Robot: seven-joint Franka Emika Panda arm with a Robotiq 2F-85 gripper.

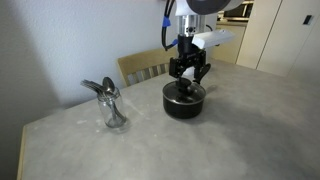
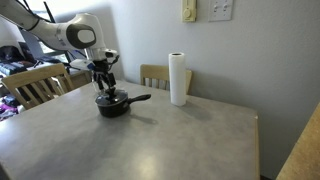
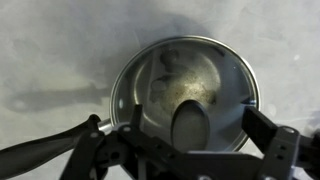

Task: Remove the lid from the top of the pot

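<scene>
A small black pot (image 1: 185,104) with a long black handle (image 2: 138,98) stands on the grey table in both exterior views. A glass lid with a metal rim (image 3: 185,75) and a dark oval knob (image 3: 190,128) sits on it. My gripper (image 1: 189,80) hangs straight over the pot, also shown in an exterior view (image 2: 104,82). In the wrist view the gripper (image 3: 196,125) is open, with one finger on each side of the knob and a gap on both sides. It holds nothing.
A glass jar of metal utensils (image 1: 108,102) stands on the table to one side of the pot. A white paper towel roll (image 2: 178,78) stands near the far table edge. Wooden chairs (image 2: 35,85) (image 1: 145,68) stand around the table (image 2: 170,140).
</scene>
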